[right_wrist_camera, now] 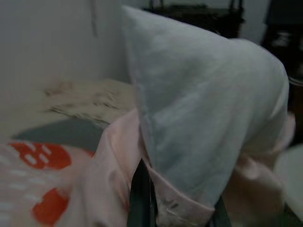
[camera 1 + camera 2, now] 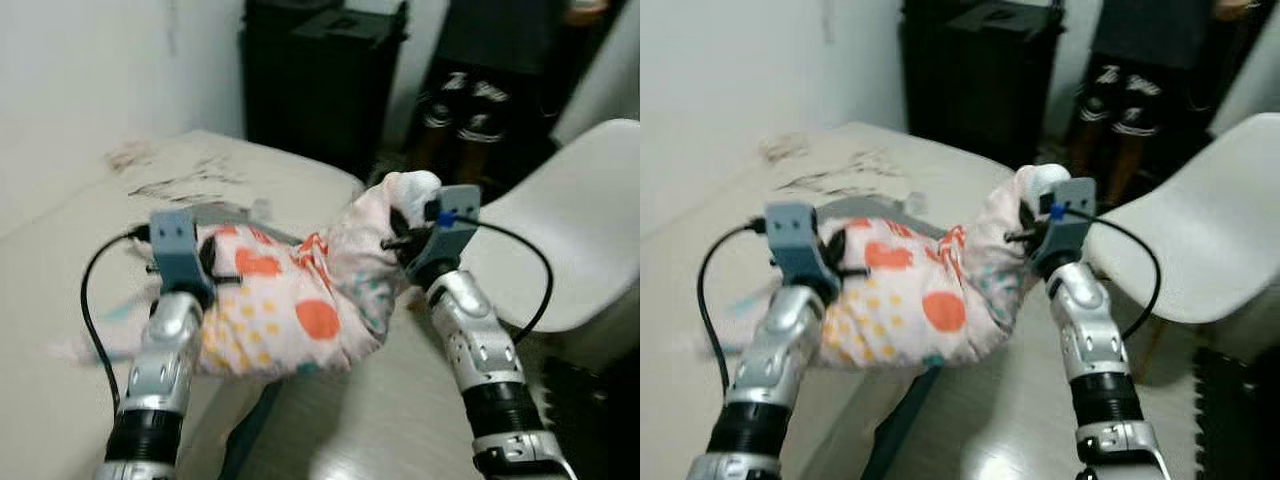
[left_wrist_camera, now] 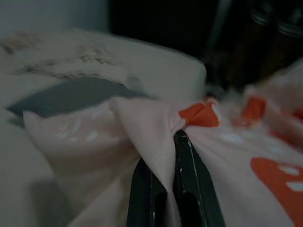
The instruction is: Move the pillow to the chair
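A pale pink pillow [image 2: 300,295] with orange and yellow spots hangs in the air between my two arms, over the bed's edge. My left gripper [image 2: 212,262] is shut on its left end; in the left wrist view the black fingers [image 3: 189,189] pinch a fold of the pillow [image 3: 156,137]. My right gripper [image 2: 402,232] is shut on the pillow's right end, where white cloth [image 1: 203,109] bunches up over the fingers. The white chair [image 2: 590,240] stands just to the right of my right arm, its seat lower than the pillow.
A beige bed [image 2: 60,260] with a grey patch [image 3: 71,94] lies to the left and below. A tall black cabinet [image 2: 320,80] stands at the back. A person in dark shorts [image 2: 480,95] stands behind the chair. Pale floor [image 2: 380,420] shows below.
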You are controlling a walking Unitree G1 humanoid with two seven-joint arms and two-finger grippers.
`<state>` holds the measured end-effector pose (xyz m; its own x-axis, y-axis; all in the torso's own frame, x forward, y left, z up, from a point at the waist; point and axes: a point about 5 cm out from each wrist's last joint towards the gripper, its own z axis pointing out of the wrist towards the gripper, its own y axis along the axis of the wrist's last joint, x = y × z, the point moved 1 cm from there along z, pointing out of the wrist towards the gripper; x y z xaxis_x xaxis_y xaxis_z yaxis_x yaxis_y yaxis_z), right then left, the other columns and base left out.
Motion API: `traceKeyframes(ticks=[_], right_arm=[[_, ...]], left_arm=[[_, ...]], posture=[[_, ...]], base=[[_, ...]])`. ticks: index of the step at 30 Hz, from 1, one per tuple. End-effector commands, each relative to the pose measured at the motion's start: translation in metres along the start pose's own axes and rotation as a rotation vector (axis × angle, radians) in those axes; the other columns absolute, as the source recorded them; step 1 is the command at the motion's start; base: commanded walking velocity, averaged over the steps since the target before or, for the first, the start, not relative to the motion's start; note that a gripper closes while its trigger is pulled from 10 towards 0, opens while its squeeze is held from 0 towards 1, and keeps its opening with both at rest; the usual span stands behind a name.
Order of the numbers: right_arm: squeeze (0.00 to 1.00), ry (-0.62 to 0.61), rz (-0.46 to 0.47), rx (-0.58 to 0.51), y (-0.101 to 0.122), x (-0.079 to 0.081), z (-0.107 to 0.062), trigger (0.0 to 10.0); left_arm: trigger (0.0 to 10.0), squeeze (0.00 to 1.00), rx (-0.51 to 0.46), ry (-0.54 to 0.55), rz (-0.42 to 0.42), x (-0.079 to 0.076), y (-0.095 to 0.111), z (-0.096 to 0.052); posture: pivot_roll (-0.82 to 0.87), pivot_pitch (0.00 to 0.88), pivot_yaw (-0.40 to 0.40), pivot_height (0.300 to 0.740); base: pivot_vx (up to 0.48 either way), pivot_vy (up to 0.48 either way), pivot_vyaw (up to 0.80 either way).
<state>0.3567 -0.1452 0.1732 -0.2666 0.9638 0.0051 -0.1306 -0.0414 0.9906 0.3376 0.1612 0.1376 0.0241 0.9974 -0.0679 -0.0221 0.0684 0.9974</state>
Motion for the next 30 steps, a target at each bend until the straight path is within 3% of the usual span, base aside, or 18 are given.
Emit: traceKeyframes(ticks=[1, 9, 15, 22, 30], right_arm=[[0.00, 0.040, -0.010, -0.004, -0.001, 0.010, -0.003, 10.0], [0.00, 0.045, 0.015, 0.025, -0.009, 0.018, -0.009, 10.0], [0.00, 0.063, 0.001, 0.069, -0.025, 0.027, -0.017, 10.0], [0.00, 0.059, 0.018, 0.117, -0.041, 0.036, -0.024, 10.0], [0.00, 0.062, 0.034, 0.099, -0.035, 0.043, -0.022, 10.0]], left_arm=[[10.0, 0.00, -0.009, -0.014, -0.013, -0.007, 0.004, -0.001], [10.0, 0.00, 0.021, -0.021, -0.011, -0.011, -0.004, -0.006], [10.0, 0.00, 0.074, -0.079, 0.124, -0.016, -0.028, -0.017], [10.0, 0.00, 0.117, -0.064, 0.056, -0.023, -0.036, -0.021], [10.0, 0.00, 0.101, -0.071, 0.076, -0.026, -0.033, -0.021]], posture=[[0.01, 0.089, -0.016, 0.740], [0.01, 0.087, -0.016, 0.740], [0.01, 0.088, -0.015, 0.740], [0.01, 0.086, -0.013, 0.740], [0.02, 0.083, -0.011, 0.740]], base=[[0.000, 0.000, -0.80], [0.000, 0.000, -0.80], [0.000, 0.000, -0.80], [0.000, 0.000, -0.80], [0.000, 0.000, -0.80]])
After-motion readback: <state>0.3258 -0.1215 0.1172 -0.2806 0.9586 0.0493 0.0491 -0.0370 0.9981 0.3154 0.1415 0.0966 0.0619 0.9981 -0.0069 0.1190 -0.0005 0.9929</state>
